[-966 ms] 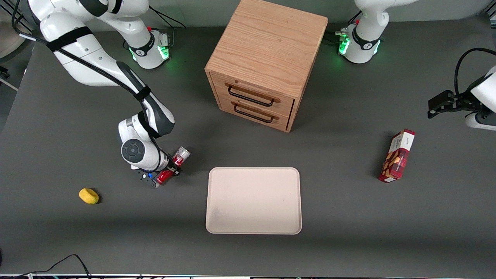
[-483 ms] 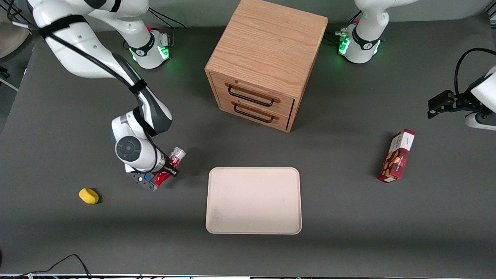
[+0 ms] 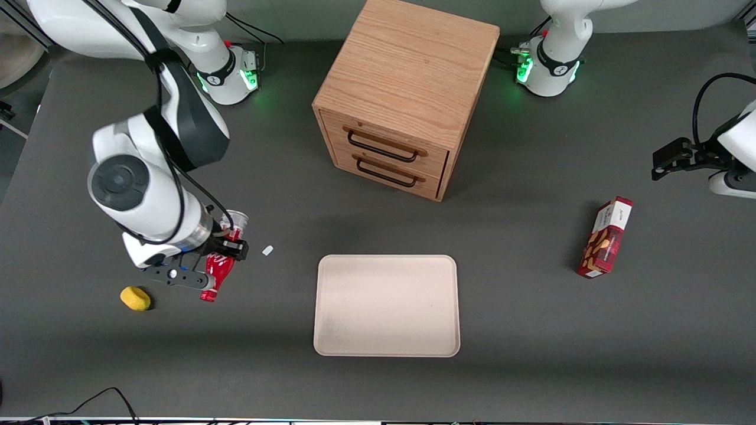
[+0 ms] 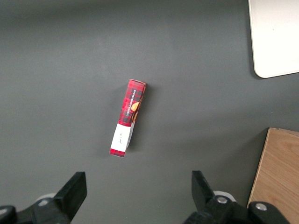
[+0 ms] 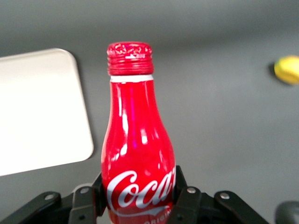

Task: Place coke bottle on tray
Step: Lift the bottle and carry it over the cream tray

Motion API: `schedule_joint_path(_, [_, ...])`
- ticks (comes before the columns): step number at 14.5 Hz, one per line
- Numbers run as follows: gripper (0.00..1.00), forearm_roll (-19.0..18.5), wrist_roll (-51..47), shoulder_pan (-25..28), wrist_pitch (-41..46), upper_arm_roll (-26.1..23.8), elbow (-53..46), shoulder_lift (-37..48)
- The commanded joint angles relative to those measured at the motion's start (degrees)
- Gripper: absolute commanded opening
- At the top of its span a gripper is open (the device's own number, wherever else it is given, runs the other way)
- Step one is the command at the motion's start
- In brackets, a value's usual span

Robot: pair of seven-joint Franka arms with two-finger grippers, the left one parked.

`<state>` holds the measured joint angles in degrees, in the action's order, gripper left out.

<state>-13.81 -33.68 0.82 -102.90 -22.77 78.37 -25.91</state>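
Tray (image 3: 387, 305) flat on table, near front edge, mid-length. Yellow object (image 3: 135, 298) lying toward working arm's end. Gripper (image 3: 217, 255) lifted above table beside tray, toward working arm's end, fingers clamped on lower body of coke bottle (image 3: 216, 273), cap toward front edge. Wooden cabinet (image 3: 405, 94) standing farthest, toward back edge.

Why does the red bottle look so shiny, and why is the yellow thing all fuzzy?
Right wrist view: the coke bottle, held in the gripper, shows bright glare streaks from the lights above; the yellow object is out of focus, and the tray looks washed out. Front view: the bottle and the yellow object look sharp, and the wooden cabinet casts a soft shadow.
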Motion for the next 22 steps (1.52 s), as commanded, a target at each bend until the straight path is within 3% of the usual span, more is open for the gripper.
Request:
schedule_joint_path(1, [0.0,0.01,7.03,0.06,2.88,-3.05,-9.61,-4.75])
schedule_joint_path(6, [0.0,-0.25,5.3,1.81,-2.02,-8.51,-16.05,-14.85])
schedule_joint_path(13, [0.0,-0.95,2.49,4.09,-15.57,-7.73,-15.35,-27.52])
schedule_joint_path(16, [0.0,-4.03,1.95,5.24,-19.26,-7.37,-15.35,-31.47])
schedule_joint_path(22, [0.0,-5.44,1.51,6.47,-27.43,-6.15,-15.88,-36.14])
